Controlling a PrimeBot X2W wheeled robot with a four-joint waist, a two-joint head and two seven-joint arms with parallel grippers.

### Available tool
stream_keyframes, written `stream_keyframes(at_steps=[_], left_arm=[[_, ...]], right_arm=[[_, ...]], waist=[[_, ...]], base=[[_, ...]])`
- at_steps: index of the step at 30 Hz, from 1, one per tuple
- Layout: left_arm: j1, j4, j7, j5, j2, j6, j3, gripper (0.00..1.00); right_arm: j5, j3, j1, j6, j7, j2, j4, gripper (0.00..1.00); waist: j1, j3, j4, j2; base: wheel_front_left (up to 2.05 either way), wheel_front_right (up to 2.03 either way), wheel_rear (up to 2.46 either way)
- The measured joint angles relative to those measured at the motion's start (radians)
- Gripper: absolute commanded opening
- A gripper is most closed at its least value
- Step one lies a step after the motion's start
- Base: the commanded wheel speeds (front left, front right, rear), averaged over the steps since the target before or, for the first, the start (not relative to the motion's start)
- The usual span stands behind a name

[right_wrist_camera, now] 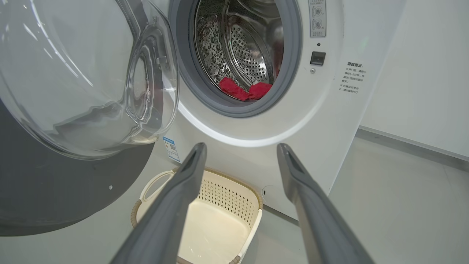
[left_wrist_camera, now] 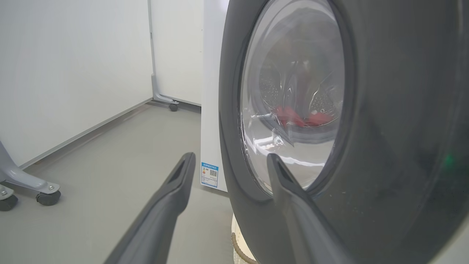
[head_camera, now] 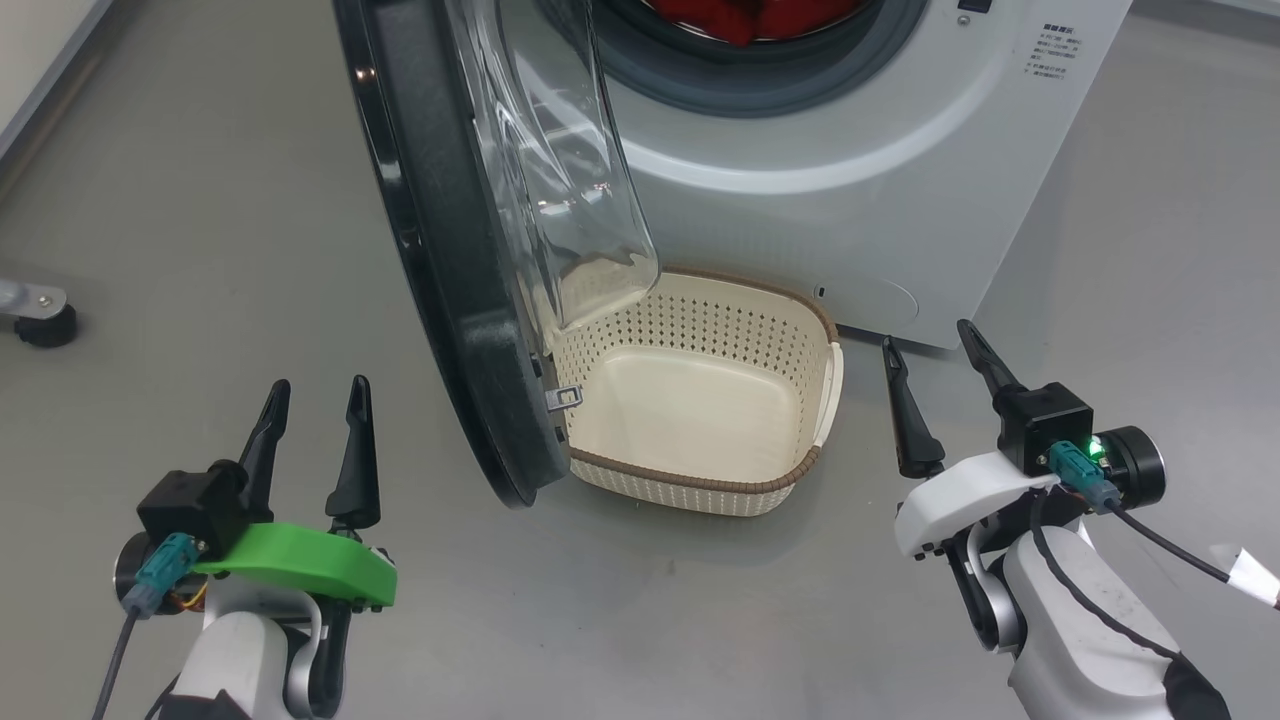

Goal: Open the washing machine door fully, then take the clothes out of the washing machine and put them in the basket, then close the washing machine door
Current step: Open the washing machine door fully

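Gaping empty, left pincer point(head_camera: 321, 384) and right pincer point(head_camera: 926, 334) hang seemingly clear of the door point(head_camera: 450, 300).

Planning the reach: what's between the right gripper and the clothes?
Right wrist view: bare air from right gripper to clothes; basket sits lower, washing machine door aside.

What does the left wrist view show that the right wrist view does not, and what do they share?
Left wrist view: the glossy black outer face of the washing machine door and a grey wheeled stand by the wall. Right wrist view: the door's inner glass bowl, the open drum mouth and the bare bottom of the basket. Shared: the red clothes in the drum and the blue label sticker.
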Motion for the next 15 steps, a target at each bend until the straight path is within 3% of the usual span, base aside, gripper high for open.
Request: stream_keyframes(at_steps=[2,3,4,10,15], left_arm=[[0.000,0.000,0.000,0.000,0.000,0.000,0.000,1.00],[0.000,0.000,0.000,0.000,0.000,0.000,-0.001,0.80],[0.000,-0.001,0.000,0.000,0.000,0.000,-0.003,0.00],[0.000,-0.019,0.000,0.000,0.000,0.000,-0.007,0.00],[-0.008,-0.140,0.000,-0.002,-0.004,0.000,0.055,0.00]], right_arm=[[-0.005,-0.002,0.000,0.000,0.000,0.004,0.000,1.00],[-0.008,-0.004,0.000,0.000,0.000,0.005,0.000,1.00],[-0.011,-0.006,0.000,0.000,0.000,0.006,0.000,1.00],[-0.019,-0.023,0.008,0.000,0.000,0.011,-0.001,1.00],[-0.029,-0.031,0.021,0.000,0.000,0.018,-0.002,1.00]], waist=[[0.0000,-0.001,0.001,0.0000],[0.0000,-0.001,0.001,0.0000],[0.0000,-0.001,0.001,0.0000],[0.0000,-0.003,0.002,0.0000],[0.0000,-0.003,0.004,0.0000]], base=[[0.00,0.00,0.00],[0.00,0.00,0.00],[0.00,0.00,0.00],[0.00,0.00,0.00],[0.00,0.00,0.00]])
